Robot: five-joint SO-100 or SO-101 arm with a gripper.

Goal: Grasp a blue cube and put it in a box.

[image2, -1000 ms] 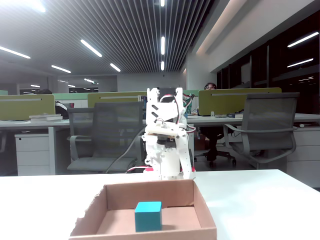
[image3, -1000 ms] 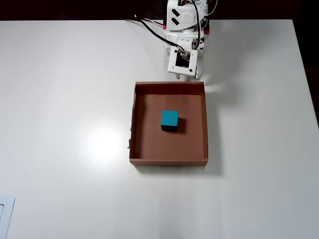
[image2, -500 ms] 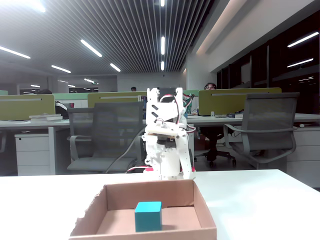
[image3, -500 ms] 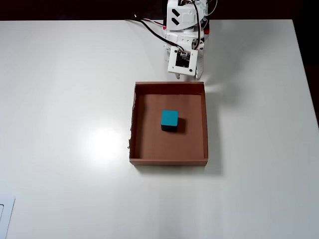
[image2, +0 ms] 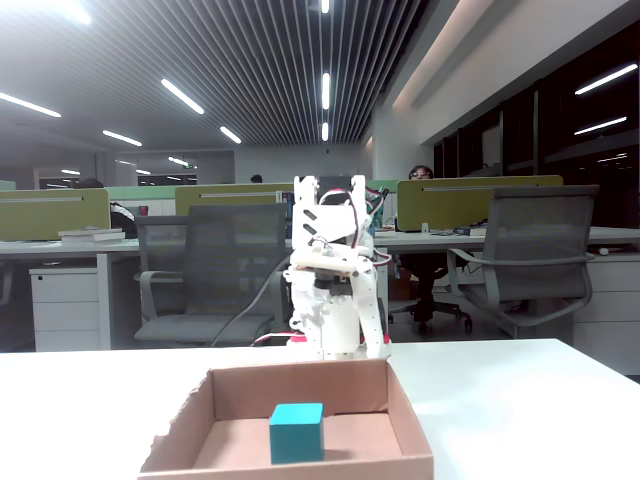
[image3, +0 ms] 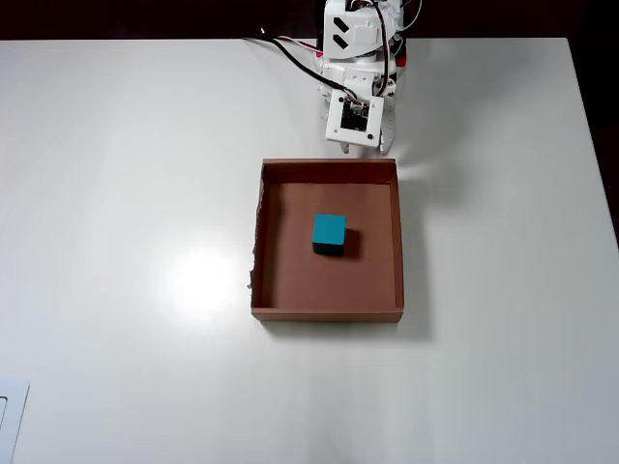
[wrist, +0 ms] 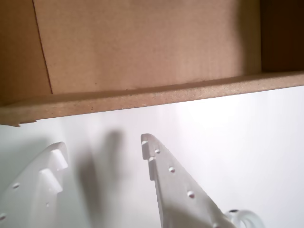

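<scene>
The blue cube [image3: 329,233] rests on the floor of the box [image3: 329,167], a little nearer the arm than the box's middle; the fixed view shows the cube [image2: 297,432] behind the low front wall of the box [image2: 290,467]. The white arm [image3: 354,77] is folded up just beyond the box's far wall. In the wrist view my gripper [wrist: 102,148] is open with only white table between its fingers [wrist: 159,164], and it sits just short of the box wall [wrist: 142,97]. The cube does not appear in the wrist view.
The white table [image3: 126,193] spreads around the box on every side. Cables [image3: 290,53] trail from the arm's base at the table's far edge. A white object [image3: 10,416] lies at the lower left corner. Office chairs [image2: 530,260] and desks stand behind the table.
</scene>
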